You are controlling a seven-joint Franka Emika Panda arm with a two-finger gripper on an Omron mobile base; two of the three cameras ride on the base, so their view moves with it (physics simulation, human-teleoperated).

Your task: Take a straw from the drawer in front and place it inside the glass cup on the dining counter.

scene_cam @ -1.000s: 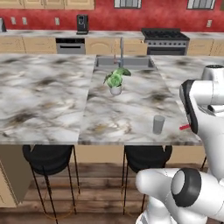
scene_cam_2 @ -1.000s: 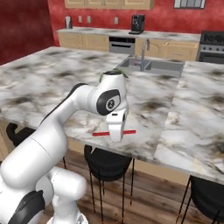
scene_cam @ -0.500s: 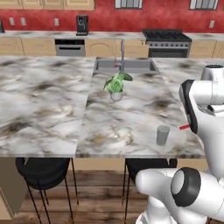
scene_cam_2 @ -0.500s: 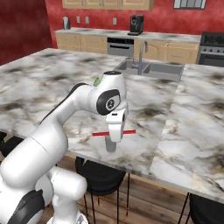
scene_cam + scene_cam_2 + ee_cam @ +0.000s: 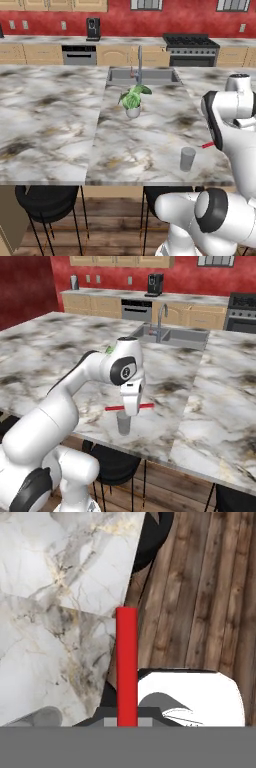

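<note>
With the straw (image 5: pixel 129 406) pinched crosswise in the gripper (image 5: pixel 131 408) off to the side of the cup (image 5: pixel 123 423), only carrying it over, upending and inserting it remains.

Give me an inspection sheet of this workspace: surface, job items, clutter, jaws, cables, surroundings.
Surface: dining counter, white-grey marble with brown veins, sink set into its far side.
Job's things: straw, red, held level off to the side of the glass cup; the cup stands upright near the counter's front edge with no straw in it yet.
Clutter: potted plant in a white pot, behind the cup, apart from it.
Grippers: gripper, jaws shut on the straw near its middle.
Cables: nothing seen.
Surroundings: black bar stools under the counter, wood floor, red wall, stove, coffee machine.
</note>
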